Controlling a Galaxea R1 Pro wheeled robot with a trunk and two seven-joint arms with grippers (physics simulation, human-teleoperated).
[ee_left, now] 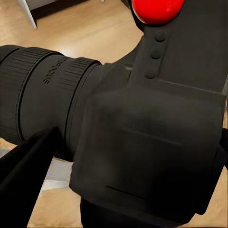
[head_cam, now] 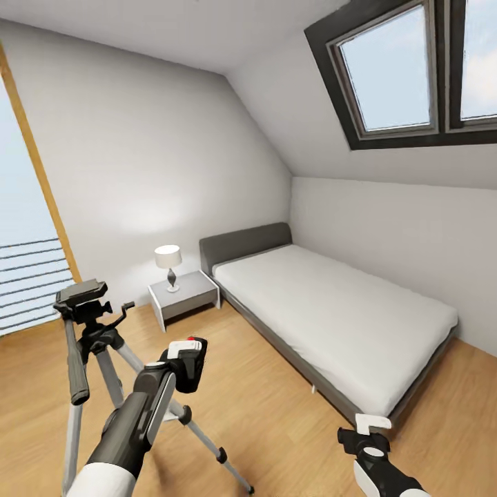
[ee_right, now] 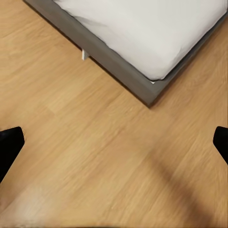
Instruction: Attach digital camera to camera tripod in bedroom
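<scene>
Bedroom ahead of you: sloped white ceiling, skylight, wood floor, low grey bed, nightstand with lamp. Your left gripper clamped on digital camera, held above floor just right of camera tripod, not touching its head. Your right gripper hangs over bare floor near bed corner, jaws apart, nothing between them.

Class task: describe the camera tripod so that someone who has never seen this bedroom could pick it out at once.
Start at the low grey bed, then pass the white bedside table with its small lamp. The camera tripod stands on the wood floor near that table. Silver legs and a dark head with a long black handle set it apart.
</scene>
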